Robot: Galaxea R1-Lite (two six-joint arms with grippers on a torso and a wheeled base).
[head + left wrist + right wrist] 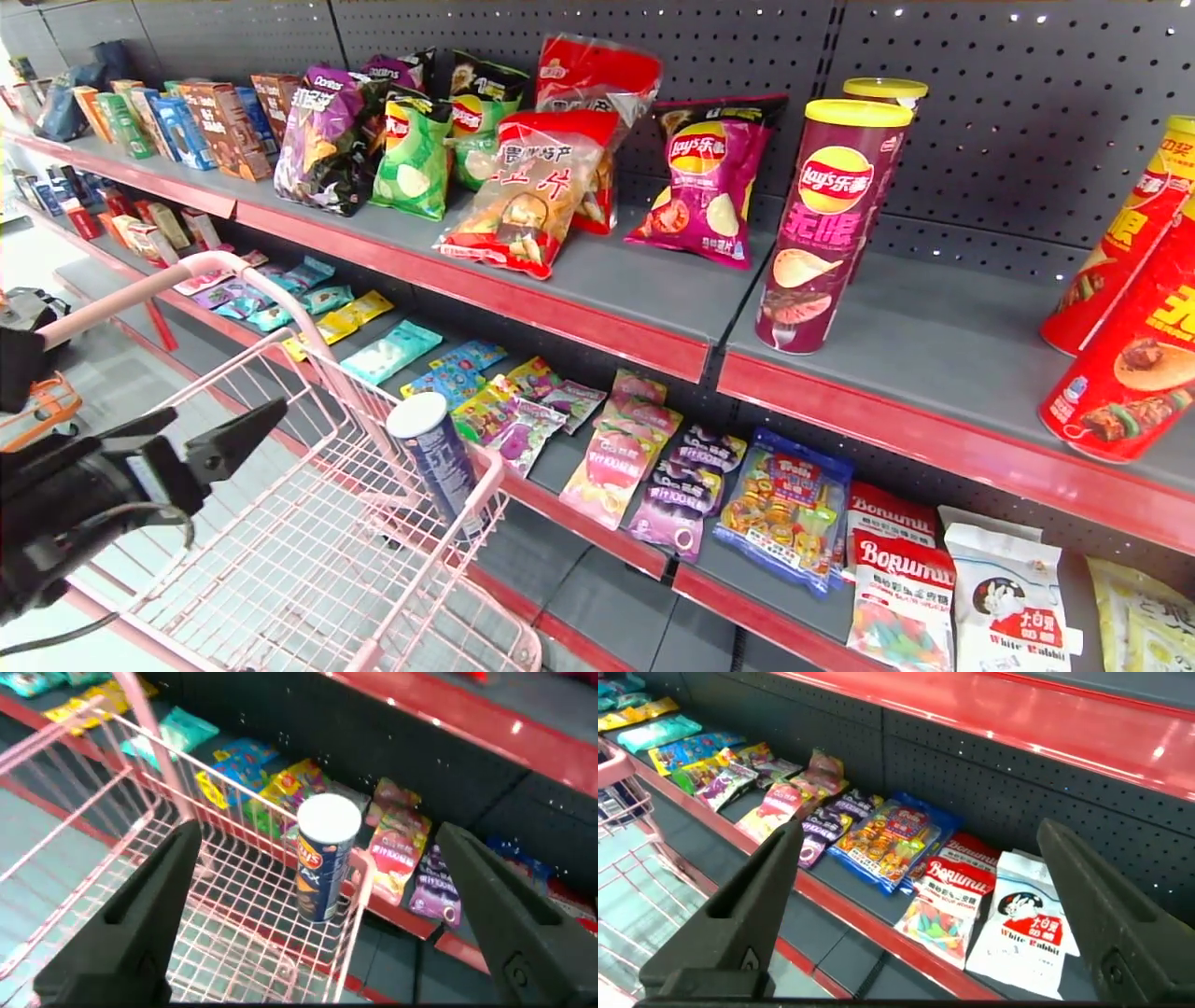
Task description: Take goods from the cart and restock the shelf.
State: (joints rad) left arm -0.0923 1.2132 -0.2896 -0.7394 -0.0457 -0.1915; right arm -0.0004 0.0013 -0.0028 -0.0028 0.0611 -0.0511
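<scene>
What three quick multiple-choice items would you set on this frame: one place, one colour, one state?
1. Where is the blue can?
A. Standing in the pink cart
B. On the floor
C. Lying on the lower shelf

2. What colour is the lid of the purple chip tube on the top shelf?
A. White
B. Yellow
C. Red

3. How is the left gripper?
A. Shut on the can
B. Shut on a bag
C. Open, holding nothing

Answers:
1 A: the can stands upright in the cart's corner nearest the shelf.
2 B: the head view shows a yellow cap on the tube.
3 C: its fingers stand wide apart above the cart, clear of the can.
</scene>
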